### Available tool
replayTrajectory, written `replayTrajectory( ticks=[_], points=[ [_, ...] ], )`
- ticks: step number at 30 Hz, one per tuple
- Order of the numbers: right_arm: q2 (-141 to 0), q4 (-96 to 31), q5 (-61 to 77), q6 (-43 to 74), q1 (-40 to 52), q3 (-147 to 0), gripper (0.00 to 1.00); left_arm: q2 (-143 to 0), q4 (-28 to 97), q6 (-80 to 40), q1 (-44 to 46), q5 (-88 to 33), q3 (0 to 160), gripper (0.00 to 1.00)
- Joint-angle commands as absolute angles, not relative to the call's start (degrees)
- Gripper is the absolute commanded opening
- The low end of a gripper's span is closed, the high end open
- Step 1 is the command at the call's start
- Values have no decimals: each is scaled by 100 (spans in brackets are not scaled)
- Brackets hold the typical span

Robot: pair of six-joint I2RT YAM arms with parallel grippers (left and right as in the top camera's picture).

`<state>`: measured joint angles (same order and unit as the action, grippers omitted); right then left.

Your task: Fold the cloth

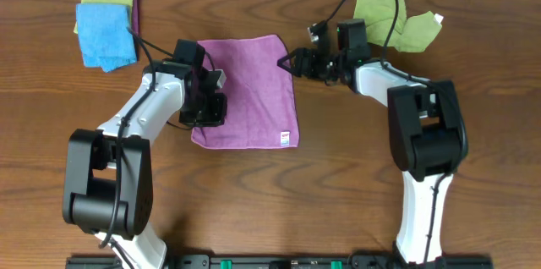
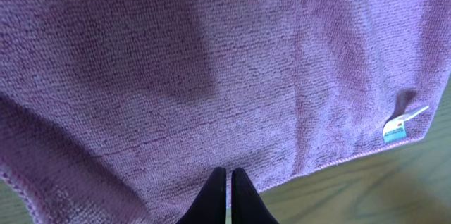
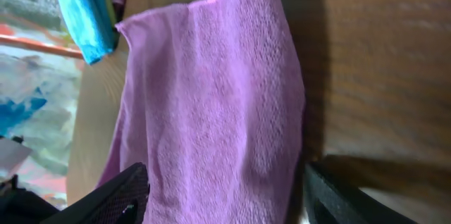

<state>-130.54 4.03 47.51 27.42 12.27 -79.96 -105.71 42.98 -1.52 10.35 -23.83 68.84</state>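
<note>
Overhead view: the cloth (image 1: 254, 91), judged soft, light and limp, lies mid-surface toward the far edge. Left jaws are closed at its left hem, apparently pinching it. Right jaws are wide open, straddling its far-right corner and holding nothing. Corners likely offer the surest hold.

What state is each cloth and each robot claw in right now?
Purple square microfibre cloth: unfolded, spread on the table, white tag showing.
Left gripper: shut, at the cloth's edge.
Right gripper: open, straddling the cloth's corner.
Light-green cloth: crumpled.
Bright blue cloth: folded, in a pile.
</note>
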Motion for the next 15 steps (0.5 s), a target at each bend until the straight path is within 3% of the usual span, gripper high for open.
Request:
replayTrajectory(
  ticks=[1, 15],
  points=[
    [-13393, 620, 4886, 3232, 1358, -8049, 71, -10645, 4278, -196, 1066, -2427, 6858, 6],
    [-14035, 1396, 4932, 4025, 1605, -9223, 71, -10645, 4217, -193, 1066, -2399, 6858, 6]
  ],
)
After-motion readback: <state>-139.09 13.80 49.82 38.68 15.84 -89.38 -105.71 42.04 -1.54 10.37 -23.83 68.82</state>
